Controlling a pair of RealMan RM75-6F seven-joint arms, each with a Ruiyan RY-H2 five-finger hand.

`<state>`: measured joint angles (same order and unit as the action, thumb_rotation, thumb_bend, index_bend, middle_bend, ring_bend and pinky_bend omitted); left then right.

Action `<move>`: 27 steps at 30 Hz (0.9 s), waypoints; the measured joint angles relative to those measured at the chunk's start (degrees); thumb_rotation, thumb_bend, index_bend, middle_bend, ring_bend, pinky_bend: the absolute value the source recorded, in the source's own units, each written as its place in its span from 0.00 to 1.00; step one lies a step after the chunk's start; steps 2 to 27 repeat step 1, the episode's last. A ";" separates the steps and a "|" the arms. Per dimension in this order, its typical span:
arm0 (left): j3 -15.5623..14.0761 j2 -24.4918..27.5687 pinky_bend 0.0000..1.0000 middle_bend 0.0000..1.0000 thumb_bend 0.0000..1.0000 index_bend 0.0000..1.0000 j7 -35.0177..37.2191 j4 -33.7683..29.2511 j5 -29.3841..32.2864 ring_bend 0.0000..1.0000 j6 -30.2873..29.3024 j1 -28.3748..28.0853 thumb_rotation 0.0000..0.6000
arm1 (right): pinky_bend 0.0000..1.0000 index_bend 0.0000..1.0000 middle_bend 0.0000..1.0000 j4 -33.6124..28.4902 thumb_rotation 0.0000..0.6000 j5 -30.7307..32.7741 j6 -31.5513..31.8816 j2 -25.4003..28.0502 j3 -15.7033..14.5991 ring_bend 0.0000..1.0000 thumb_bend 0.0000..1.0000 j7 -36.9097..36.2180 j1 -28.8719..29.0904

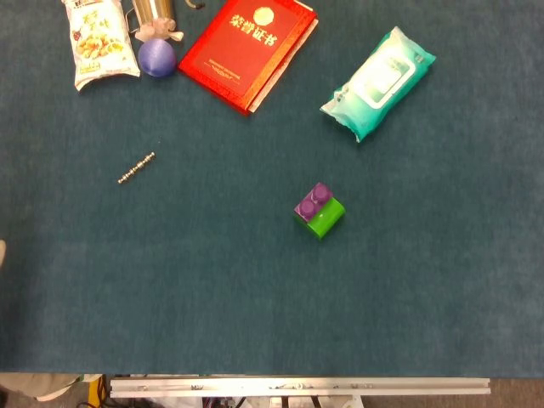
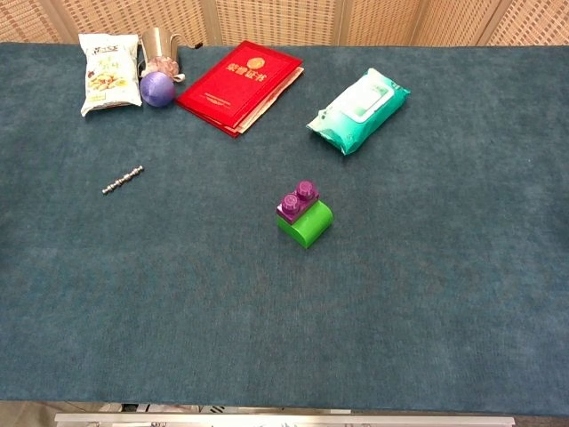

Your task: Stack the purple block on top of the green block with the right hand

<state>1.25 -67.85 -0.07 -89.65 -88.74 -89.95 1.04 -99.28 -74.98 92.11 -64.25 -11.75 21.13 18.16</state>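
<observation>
The purple block (image 1: 313,201) sits on top of the green block (image 1: 326,220) near the middle of the blue cloth, offset toward the green block's far left side. The chest view shows the same pair, with the purple block (image 2: 298,201) resting on the green block (image 2: 309,224). Nothing touches them. Of the hands, only a fingertip of the left one appears, at the head view's left edge.
A teal wipes pack (image 1: 378,82) lies at the back right and a red booklet (image 1: 248,49) at the back centre. A snack bag (image 1: 101,41), a purple ball (image 1: 157,57) and a metal cup (image 1: 152,10) stand at the back left. A small bead chain (image 1: 136,167) lies left. The pale tip of a left-hand finger shows at the left edge.
</observation>
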 measured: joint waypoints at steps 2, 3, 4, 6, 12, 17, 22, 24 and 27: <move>-0.03 0.02 0.09 0.24 0.29 0.24 0.00 -0.05 -0.03 0.19 -0.10 0.04 1.00 | 0.65 0.41 0.51 -0.15 1.00 -0.68 0.33 0.25 0.22 0.51 0.19 -0.16 -0.63; -0.03 0.02 0.09 0.24 0.29 0.24 0.00 -0.05 -0.03 0.19 -0.10 0.04 1.00 | 0.65 0.41 0.51 -0.15 1.00 -0.68 0.33 0.25 0.22 0.51 0.19 -0.16 -0.63; -0.03 0.02 0.09 0.24 0.29 0.24 0.00 -0.05 -0.03 0.19 -0.10 0.04 1.00 | 0.65 0.41 0.51 -0.15 1.00 -0.68 0.33 0.25 0.22 0.51 0.19 -0.16 -0.63; -0.03 0.02 0.09 0.24 0.29 0.24 0.00 -0.05 -0.03 0.19 -0.10 0.04 1.00 | 0.65 0.41 0.51 -0.15 1.00 -0.68 0.33 0.25 0.22 0.51 0.19 -0.16 -0.63; -0.03 0.02 0.09 0.24 0.29 0.24 0.00 -0.05 -0.03 0.19 -0.10 0.04 1.00 | 0.65 0.41 0.51 -0.15 1.00 -0.68 0.33 0.25 0.22 0.51 0.19 -0.16 -0.63; -0.03 0.02 0.09 0.24 0.29 0.24 0.00 -0.05 -0.03 0.19 -0.10 0.04 1.00 | 0.65 0.41 0.51 -0.15 1.00 -0.68 0.33 0.25 0.22 0.51 0.19 -0.16 -0.63; -0.03 0.02 0.09 0.24 0.29 0.24 0.00 -0.05 -0.03 0.19 -0.10 0.04 1.00 | 0.65 0.41 0.51 -0.15 1.00 -0.68 0.33 0.25 0.22 0.51 0.19 -0.16 -0.63; -0.03 0.02 0.09 0.24 0.29 0.24 0.00 -0.05 -0.03 0.19 -0.10 0.04 1.00 | 0.65 0.41 0.51 -0.15 1.00 -0.68 0.33 0.25 0.22 0.51 0.19 -0.16 -0.63; -0.03 0.02 0.09 0.24 0.29 0.24 0.00 -0.05 -0.03 0.19 -0.10 0.04 1.00 | 0.65 0.41 0.51 -0.15 1.00 -0.68 0.33 0.25 0.22 0.51 0.19 -0.16 -0.63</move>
